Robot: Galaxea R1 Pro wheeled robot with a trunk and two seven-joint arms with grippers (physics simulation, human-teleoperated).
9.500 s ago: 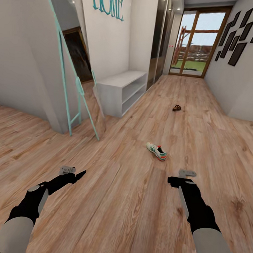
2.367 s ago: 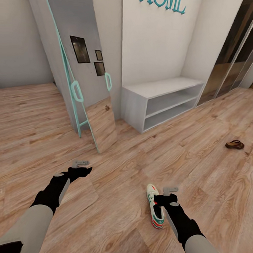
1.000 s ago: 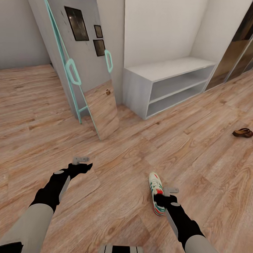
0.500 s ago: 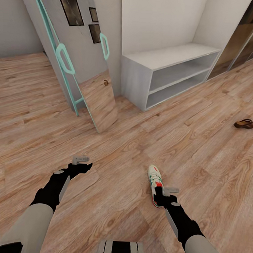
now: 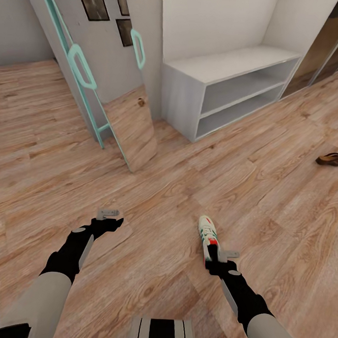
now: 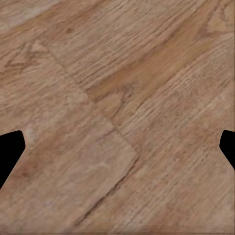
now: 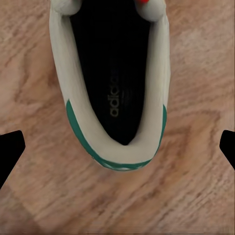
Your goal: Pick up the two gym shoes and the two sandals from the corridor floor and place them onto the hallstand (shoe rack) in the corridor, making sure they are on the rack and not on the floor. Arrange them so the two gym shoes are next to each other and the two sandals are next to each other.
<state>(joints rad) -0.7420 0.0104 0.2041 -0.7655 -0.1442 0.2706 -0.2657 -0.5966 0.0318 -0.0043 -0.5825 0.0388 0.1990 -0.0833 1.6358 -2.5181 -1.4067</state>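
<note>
Room: we stand in a corridor on a wood plank floor [image 5: 152, 222], a leaning mirror [image 5: 127, 113] beside a white wall.
Right gripper: our right gripper [image 7: 117, 147] hangs directly over the heel of a sneaker [image 7: 113, 83] — its dark fingertips sit wide apart at the two edges of the wrist view, holding nothing.
Sneaker: it lies flat on the floor, opening up, toe pointing away from us; in the head view the sneaker [image 5: 208, 232] pokes out just ahead of the right gripper [image 5: 223, 255].
Grasp advice: we judge the best hold is across the heel collar — come straight down, keep the shoe centred between the fingers, and close on both side walls.
Left gripper: the left gripper [image 5: 108, 214] hovers over bare planks, spread wide and empty.
Sandal: one brown sandal [image 5: 330, 159] lies well apart, far right.
Shoe rack: the grey shoe rack [image 5: 232, 68] stands ahead against the wall, nothing on it.
</note>
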